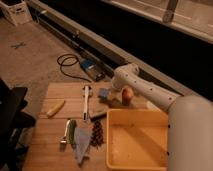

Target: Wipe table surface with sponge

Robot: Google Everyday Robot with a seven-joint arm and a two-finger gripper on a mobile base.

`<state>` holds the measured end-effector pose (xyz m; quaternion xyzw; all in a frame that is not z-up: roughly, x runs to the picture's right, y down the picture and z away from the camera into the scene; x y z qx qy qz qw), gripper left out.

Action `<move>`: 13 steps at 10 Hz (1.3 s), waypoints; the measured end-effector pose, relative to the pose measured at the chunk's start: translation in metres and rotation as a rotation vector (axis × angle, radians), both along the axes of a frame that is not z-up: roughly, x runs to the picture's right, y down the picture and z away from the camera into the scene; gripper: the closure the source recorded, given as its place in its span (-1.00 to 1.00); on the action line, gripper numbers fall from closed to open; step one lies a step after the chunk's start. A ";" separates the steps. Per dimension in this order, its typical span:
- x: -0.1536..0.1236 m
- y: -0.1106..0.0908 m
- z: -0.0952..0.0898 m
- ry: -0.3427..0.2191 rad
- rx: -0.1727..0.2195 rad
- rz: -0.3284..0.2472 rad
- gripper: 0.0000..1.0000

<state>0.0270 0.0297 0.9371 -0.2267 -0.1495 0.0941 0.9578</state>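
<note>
Sponge (104,93), small and bluish, sits at the far side of the wooden counter (50,142), just beside the end of the white arm (145,90). The gripper (111,94) is down at the sponge, though whether it pinches the sponge or is spread I cannot tell. Close around it lie a reddish round fruit (127,95), a long white-handled tool (86,101) and the rim of a yellow bin (137,142). The likely trouble is crowding: a wiping stroke toward the near side could push the tool, or the dark cluster (96,134) and cloth (81,145) beyond it, while a sweep to the side could knock the fruit rolling or catch the bin. A weak hold could also leave the sponge behind.
</note>
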 end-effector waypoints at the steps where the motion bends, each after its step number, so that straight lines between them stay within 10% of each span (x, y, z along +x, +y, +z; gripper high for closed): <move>1: -0.021 0.005 -0.005 -0.032 -0.005 -0.015 0.90; 7: -0.036 0.036 -0.020 -0.053 -0.063 -0.023 0.90; 13: -0.013 -0.019 0.020 -0.044 0.011 -0.006 0.90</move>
